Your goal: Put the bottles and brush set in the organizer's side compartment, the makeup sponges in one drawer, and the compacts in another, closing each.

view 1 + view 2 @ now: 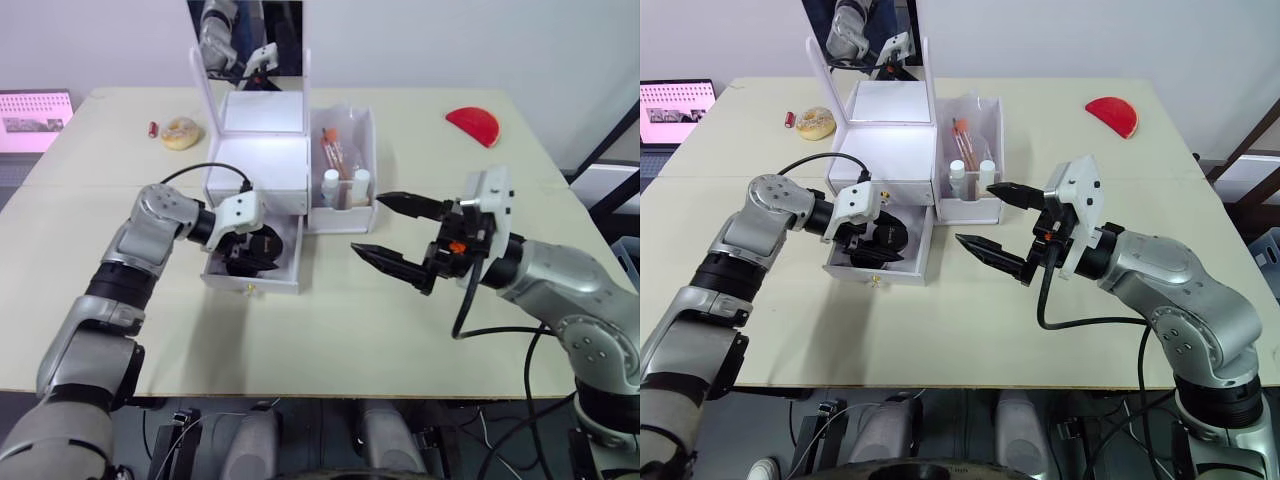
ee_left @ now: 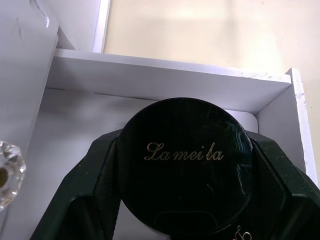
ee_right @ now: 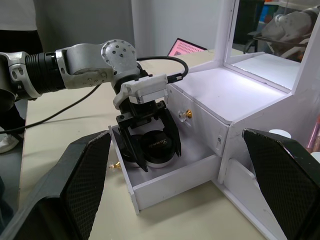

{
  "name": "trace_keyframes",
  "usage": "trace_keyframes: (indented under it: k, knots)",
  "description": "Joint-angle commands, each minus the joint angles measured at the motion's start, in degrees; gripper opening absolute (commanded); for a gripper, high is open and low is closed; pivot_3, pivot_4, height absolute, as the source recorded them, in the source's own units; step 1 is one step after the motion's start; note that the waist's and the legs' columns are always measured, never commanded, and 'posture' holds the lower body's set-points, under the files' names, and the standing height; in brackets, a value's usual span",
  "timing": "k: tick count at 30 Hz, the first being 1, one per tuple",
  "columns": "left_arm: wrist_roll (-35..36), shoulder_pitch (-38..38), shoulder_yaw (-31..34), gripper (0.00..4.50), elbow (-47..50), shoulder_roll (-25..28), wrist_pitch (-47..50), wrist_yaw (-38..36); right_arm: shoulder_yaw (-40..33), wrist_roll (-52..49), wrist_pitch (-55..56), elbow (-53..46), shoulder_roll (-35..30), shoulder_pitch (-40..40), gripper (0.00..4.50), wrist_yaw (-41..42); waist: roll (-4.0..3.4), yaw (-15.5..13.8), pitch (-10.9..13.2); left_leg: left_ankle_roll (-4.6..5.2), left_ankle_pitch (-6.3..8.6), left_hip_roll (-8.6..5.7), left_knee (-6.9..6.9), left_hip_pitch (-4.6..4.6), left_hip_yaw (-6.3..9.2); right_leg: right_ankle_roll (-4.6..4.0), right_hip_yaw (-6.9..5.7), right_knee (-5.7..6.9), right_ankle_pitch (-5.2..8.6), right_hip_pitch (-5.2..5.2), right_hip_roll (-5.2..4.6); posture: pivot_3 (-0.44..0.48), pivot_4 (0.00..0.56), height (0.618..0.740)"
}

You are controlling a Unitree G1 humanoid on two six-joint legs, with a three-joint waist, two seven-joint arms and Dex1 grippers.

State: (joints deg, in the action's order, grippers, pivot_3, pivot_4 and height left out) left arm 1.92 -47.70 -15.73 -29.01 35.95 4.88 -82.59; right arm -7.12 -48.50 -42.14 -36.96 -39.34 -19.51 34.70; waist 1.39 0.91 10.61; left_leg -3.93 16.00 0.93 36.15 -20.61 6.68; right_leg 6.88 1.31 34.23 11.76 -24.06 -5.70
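White organizer sits center-left of the frame, its lower drawer pulled open. Left gripper is down inside that drawer, fingers clamped on a black compact. Right gripper hovers mid-frame, fingers spread wide, empty. Best play: lower the compact flat to the drawer floor, release cleanly, lift straight out.

A pale cream counter stands before a plain light grey wall. At its far left corner a screen glows pink. Dark metal framing stands at the right edge, and black cables hang below the counter's front edge.
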Motion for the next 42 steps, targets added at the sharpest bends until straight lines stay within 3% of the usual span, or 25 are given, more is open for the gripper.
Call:
trace_keyframes:
  k: [1,10,24,32,34,36,42]
  knots:
    - [1.35,0.56,0.01,2.68,2.39,0.07,2.20,-2.13,-0.90,-0.73,0.71,-2.11,-0.14,-0.28,4.50,-0.25,0.00,-0.02,0.00,0.00,0.00,0.00,0.00,0.00,0.00,0.00,0.00,0.00,0.00,0.00,0.00,0.000,0.150,0.739]
    - [2.83,1.02,-0.20,2.68,4.68,0.13,7.31,-4.88,-1.07,-0.69,0.68,-2.19,-0.16,-0.14,4.50,-0.70,0.00,-0.02,0.00,0.00,0.00,0.00,-0.01,-0.01,0.00,0.01,0.00,-0.01,0.00,0.00,0.00,0.000,0.150,0.739]
    - [-1.86,-2.88,-2.91,2.68,-6.59,-2.49,0.67,-4.20,-0.95,-0.63,0.83,-2.74,0.14,-0.27,4.50,-2.12,0.00,0.20,0.00,0.00,0.00,0.00,-0.03,0.07,0.00,0.00,0.00,-0.01,0.00,0.05,0.01,0.000,0.150,0.739]
    - [-0.95,-3.75,-1.98,2.68,-7.03,-3.14,1.32,-4.64,-1.18,-1.49,0.22,-2.89,0.34,0.04,4.50,-3.28,0.00,0.07,0.00,0.00,0.00,0.00,-0.01,0.06,0.00,0.00,0.00,0.00,0.01,0.05,0.01,0.000,0.150,0.739]
    - [-0.12,-4.15,-1.34,3.73,-6.92,-3.59,2.24,-4.65,-1.12,-1.54,0.21,-2.90,0.30,0.12,4.50,-3.42,0.00,0.00,0.00,0.00,0.00,0.00,-0.01,0.06,0.00,0.00,0.00,0.00,0.00,0.05,0.01,0.000,0.150,0.739]
    - [0.44,-4.33,-0.96,4.49,-6.66,-3.79,3.02,-4.91,-1.03,-1.57,0.23,-2.87,0.23,0.13,4.50,-3.55,0.00,-0.03,0.00,0.00,0.00,0.00,0.00,0.04,0.00,0.00,0.00,-0.01,0.00,0.05,0.01,0.000,0.150,0.739]
    - [1.12,-4.49,-0.38,4.49,-4.92,-3.92,4.69,-5.11,-0.92,-1.72,0.25,-2.83,0.05,0.22,4.50,-3.79,0.00,-0.04,0.00,0.00,0.00,0.00,-0.03,0.02,0.01,0.05,0.00,-0.03,0.02,0.04,0.01,0.000,0.150,0.739]
